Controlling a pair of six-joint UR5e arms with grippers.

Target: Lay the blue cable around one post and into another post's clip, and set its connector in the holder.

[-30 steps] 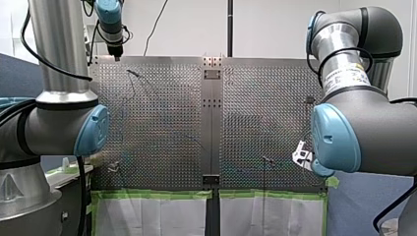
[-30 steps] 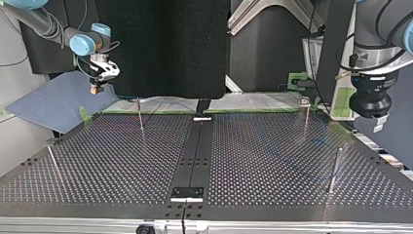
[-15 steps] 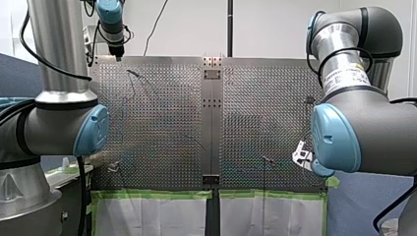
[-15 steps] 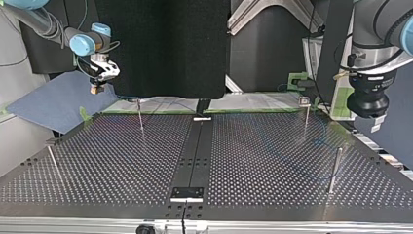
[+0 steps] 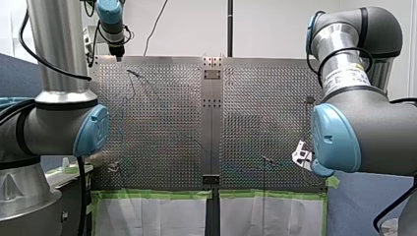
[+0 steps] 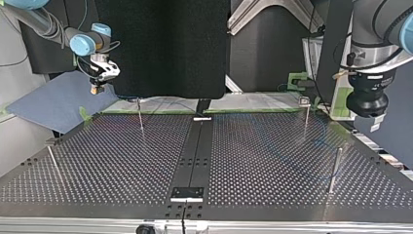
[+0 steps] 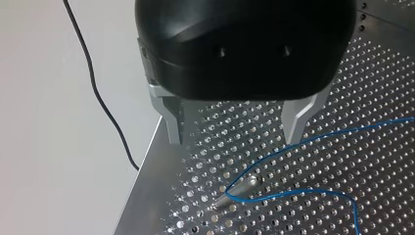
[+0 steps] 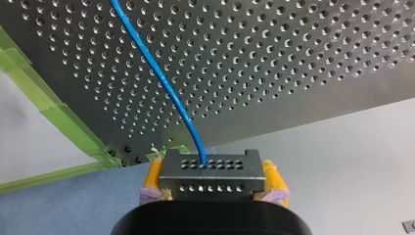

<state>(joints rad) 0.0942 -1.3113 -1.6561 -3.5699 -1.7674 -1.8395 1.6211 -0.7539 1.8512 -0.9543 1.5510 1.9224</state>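
While it hovers over the table (image 7: 342,98) beside its edge, my left gripper (image 7: 234,141) stands wide apart; just under it the cable (image 7: 303,142) hooks round a post (image 7: 240,188), with open table beyond. My right gripper (image 8: 214,182), out past the table's corner and its tape (image 8: 63,122), pinches the connector (image 8: 210,169) between yellow pads (image 8: 272,177), the cable running ahead across the holes.

Grey arms (image 5: 373,123) w/ blue joint caps (image 5: 337,137); right gripper (image 8: 211,169) pads (image 8: 272,177) yellow.
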